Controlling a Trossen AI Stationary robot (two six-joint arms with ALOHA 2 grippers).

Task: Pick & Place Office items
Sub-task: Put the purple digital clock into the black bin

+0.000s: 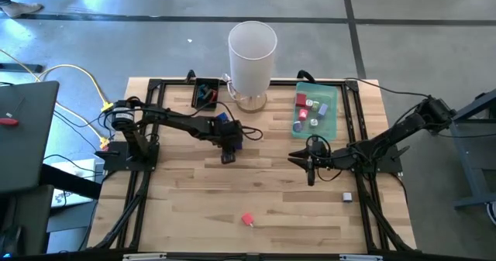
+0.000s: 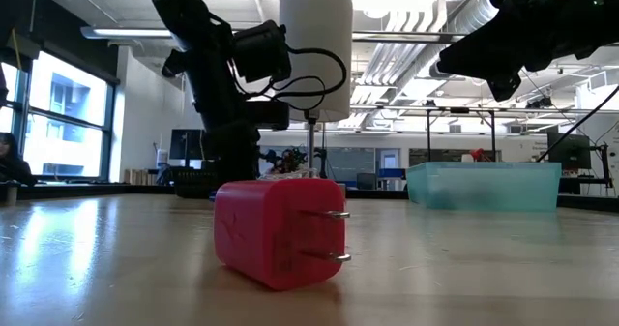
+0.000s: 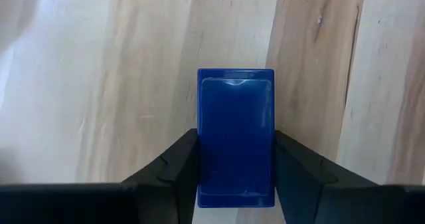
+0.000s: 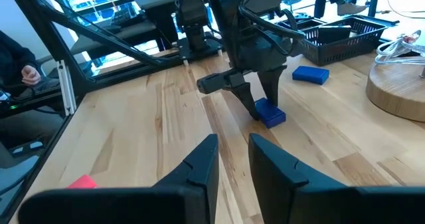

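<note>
Left tool (image 3: 236, 177) around blue block (image 3: 236, 134); coloured pieces (image 1: 308, 108) in green tray (image 1: 332, 121).

A tall white cylinder (image 1: 252, 53) stands upright on a round wooden base (image 1: 251, 101) at 12 o'clock on the light wooden table (image 1: 194, 191). Just beside it toward 1 o'clock lies a translucent green tray (image 1: 332, 118), and toward 11 o'clock a small black tray (image 1: 204, 93). Yellow cables (image 1: 74, 79) trail over the grey floor (image 1: 418, 36) off the table's 10 o'clock corner. In the right wrist view, a person's dark sleeve (image 4: 16, 58) shows beyond the table edge.
</note>
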